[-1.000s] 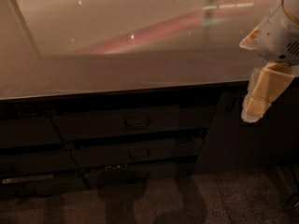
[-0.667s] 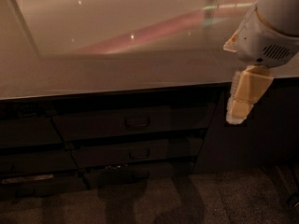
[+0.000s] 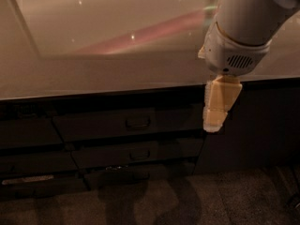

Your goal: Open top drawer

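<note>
The top drawer [image 3: 126, 123] is a wide dark front just under the counter edge, pushed in flush, with a small curved handle [image 3: 138, 123] at its centre. My gripper [image 3: 214, 121] hangs from the white arm [image 3: 243, 27] at the upper right. Its cream fingers [image 3: 219, 102] point down in front of the drawer bank's right end. It sits right of the handle, level with it, and touches nothing.
A glossy brown countertop [image 3: 93, 74] fills the upper half. Below the top drawer sit a second drawer [image 3: 136, 154] and a lower one [image 3: 122, 177], slightly ajar. More dark fronts [image 3: 28, 139] stand at the left, a plain dark panel [image 3: 248, 130] at the right, and carpet [image 3: 197, 200] below.
The arm and gripper have moved left and slightly down, from the right edge of the view toward the drawer bank. The drawers have not moved.
</note>
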You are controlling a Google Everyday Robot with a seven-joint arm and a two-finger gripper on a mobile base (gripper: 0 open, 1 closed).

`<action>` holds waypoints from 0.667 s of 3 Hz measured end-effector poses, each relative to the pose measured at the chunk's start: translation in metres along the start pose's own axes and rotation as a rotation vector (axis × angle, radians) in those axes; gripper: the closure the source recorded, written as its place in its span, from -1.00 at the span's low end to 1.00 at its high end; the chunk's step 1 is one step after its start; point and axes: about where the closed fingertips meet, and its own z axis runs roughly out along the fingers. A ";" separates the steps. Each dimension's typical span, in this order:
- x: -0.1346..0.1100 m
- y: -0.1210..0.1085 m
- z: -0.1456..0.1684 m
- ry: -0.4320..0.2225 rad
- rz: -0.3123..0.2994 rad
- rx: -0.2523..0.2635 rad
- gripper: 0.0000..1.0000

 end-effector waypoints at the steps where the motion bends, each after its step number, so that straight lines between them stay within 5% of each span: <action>1: -0.043 0.023 0.009 0.008 -0.129 -0.013 -1.00; 2: -0.043 0.023 0.009 0.008 -0.129 -0.013 -1.00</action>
